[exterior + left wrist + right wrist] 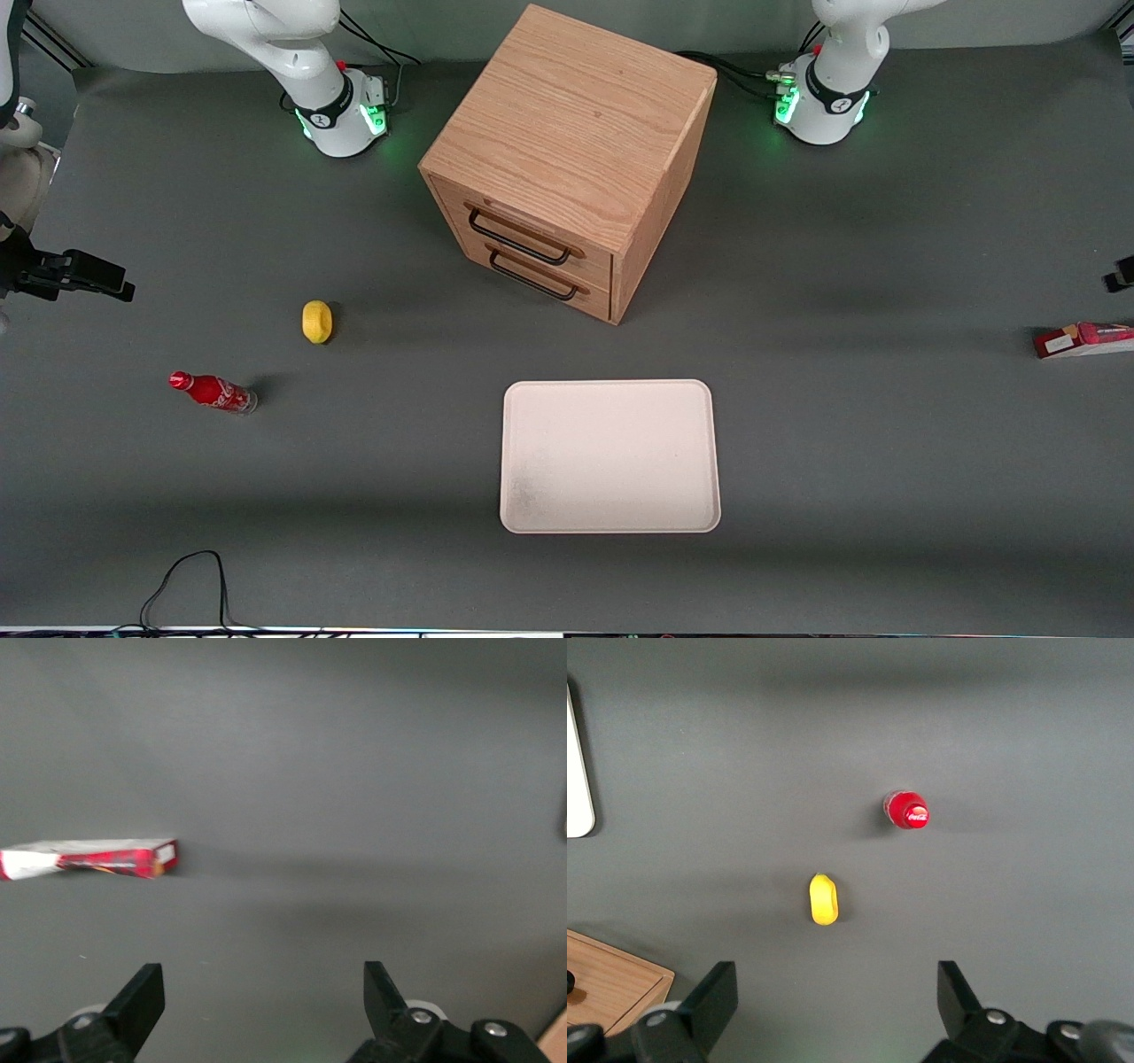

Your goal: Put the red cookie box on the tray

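The grey table [886,461] carries the tray [609,523], red cookie box [1084,339], cabinet [567,159], bottle [213,392] and lemon [317,321].

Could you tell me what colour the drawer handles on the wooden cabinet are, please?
Black drawer handles, clearest in the front view; the open pincer hangs above bare table.

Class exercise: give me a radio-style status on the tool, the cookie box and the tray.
Tool open, above bare mat, holding nothing. Red cookie box at the working arm's end of the table. Tray unoccupied.

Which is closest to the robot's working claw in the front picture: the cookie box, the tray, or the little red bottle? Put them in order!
The gripper is open, above bare table.
1. Cookie box, at the working arm's end.
2. Tray, mid-table.
3. Bottle, at the parked arm's end.
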{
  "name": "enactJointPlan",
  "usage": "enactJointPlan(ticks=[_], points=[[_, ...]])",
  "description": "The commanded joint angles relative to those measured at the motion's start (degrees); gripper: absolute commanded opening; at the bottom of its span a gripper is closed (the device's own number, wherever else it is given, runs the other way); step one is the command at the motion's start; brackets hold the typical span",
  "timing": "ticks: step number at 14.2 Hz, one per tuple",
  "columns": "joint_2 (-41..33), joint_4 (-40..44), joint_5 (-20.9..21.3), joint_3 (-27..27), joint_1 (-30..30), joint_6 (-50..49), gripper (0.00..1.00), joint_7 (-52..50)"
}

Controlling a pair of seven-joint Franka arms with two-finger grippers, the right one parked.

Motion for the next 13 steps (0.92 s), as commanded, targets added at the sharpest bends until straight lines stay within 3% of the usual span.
enactJointPlan(ticks=[1,4,8,10,13], points=[[6.9,7.8,-0.1,-0.4,6.9,-0.6,1.00,7.5],[11.8,14.0,0.0,-0.4,14.1,-0.6,1.00,16.2],[13.4,15.7,2.0,-0.4,20.9,1.1,1.00,21.7],[13.4,15.3,3.3,-0.4,21.0,1.9,1.00,18.8],[13.1,12.8,3.4,-0.4,21.7,1.8,1.00,6.6]])
